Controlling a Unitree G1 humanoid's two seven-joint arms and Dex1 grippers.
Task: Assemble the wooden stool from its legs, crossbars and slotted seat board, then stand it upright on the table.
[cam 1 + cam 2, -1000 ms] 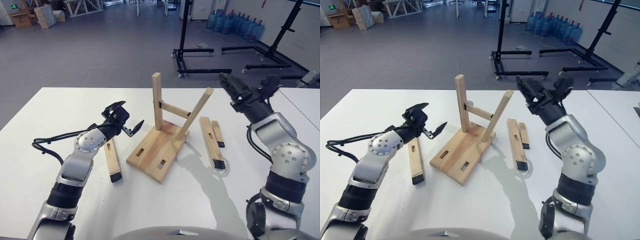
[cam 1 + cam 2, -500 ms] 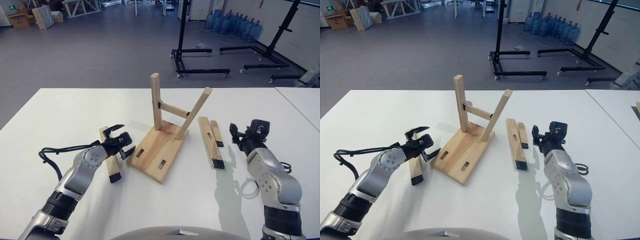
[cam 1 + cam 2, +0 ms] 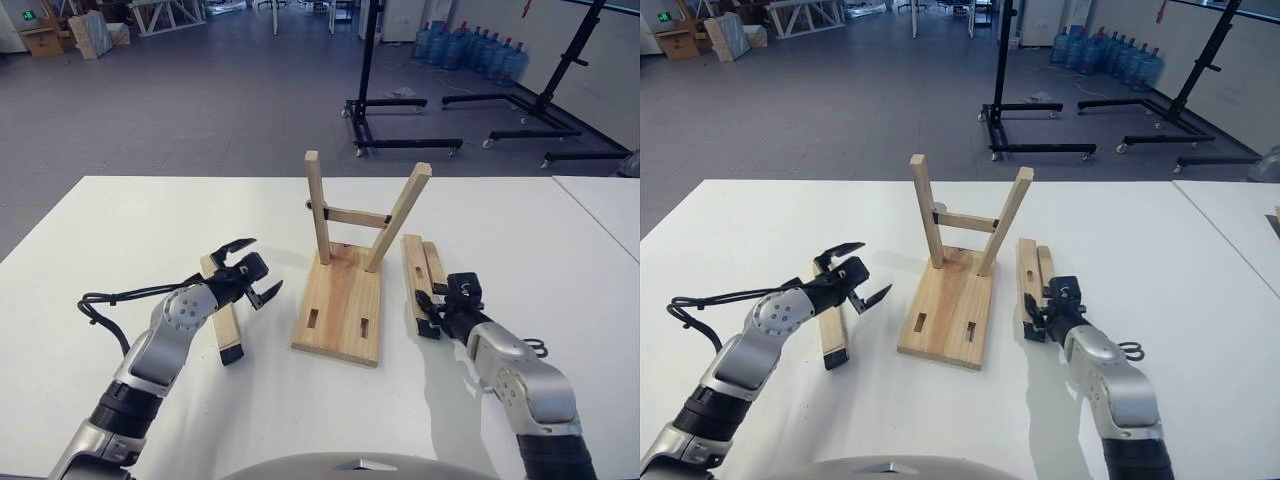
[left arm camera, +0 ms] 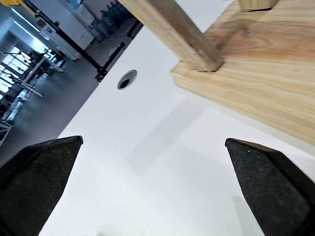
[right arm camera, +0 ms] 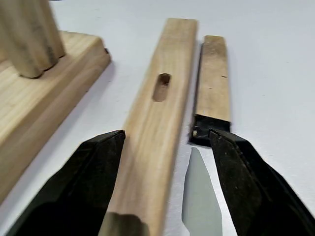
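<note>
The slotted seat board (image 3: 340, 312) lies flat mid-table, underside up. Two legs (image 3: 317, 205) (image 3: 400, 215) stand in its far slots, joined by a crossbar (image 3: 355, 216). A loose leg (image 3: 412, 275) and a short crossbar (image 3: 434, 262) lie just right of the board, and another loose leg (image 3: 224, 325) lies to its left. My left gripper (image 3: 255, 272) hovers open between that left leg and the board's edge (image 4: 266, 83). My right gripper (image 3: 432, 312) is low at the near end of the right loose leg (image 5: 157, 113), open, one finger (image 5: 93, 187) on each side.
The white table's far edge (image 3: 200, 178) runs behind the stool. A black cable (image 3: 100, 305) trails from my left arm across the table, and another loop (image 3: 532, 347) lies by my right forearm. A second table (image 3: 610, 200) stands at the right. Black frames (image 3: 400, 100) stand on the floor beyond.
My right arm has dropped to the table and now straddles the right loose leg. The seat board has turned from diagonal to nearly square. My left gripper moved down a little.
</note>
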